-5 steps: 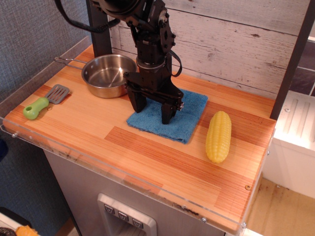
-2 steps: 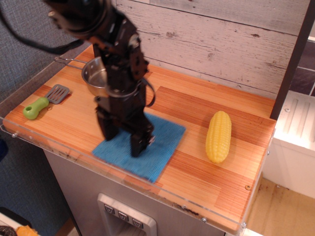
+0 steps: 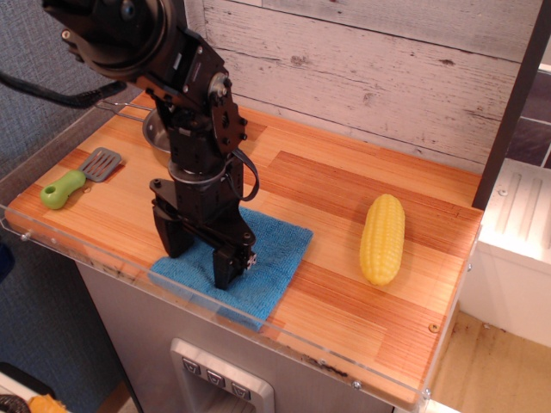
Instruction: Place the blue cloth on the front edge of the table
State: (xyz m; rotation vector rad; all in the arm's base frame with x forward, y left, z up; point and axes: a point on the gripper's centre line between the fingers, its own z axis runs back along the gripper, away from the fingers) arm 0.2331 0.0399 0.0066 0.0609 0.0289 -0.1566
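The blue cloth (image 3: 267, 262) lies flat on the wooden table (image 3: 362, 310) at its front edge, its near corner reaching the clear acrylic rim. My black gripper (image 3: 200, 262) stands upright over the cloth's left half. Its two fingers are spread apart, with the fingertips (image 3: 225, 274) down on or just above the cloth. Nothing is held between them. The arm hides part of the cloth's left side.
A yellow corn cob (image 3: 382, 238) lies to the right of the cloth. A green-handled spatula (image 3: 76, 179) lies at the left edge. A metal pot (image 3: 155, 129) sits behind the arm, mostly hidden. A white plank wall stands at the back.
The cloth has moved from the table's middle toward the front edge and a little left, with my gripper over it. The gripper's fingers have stayed spread.
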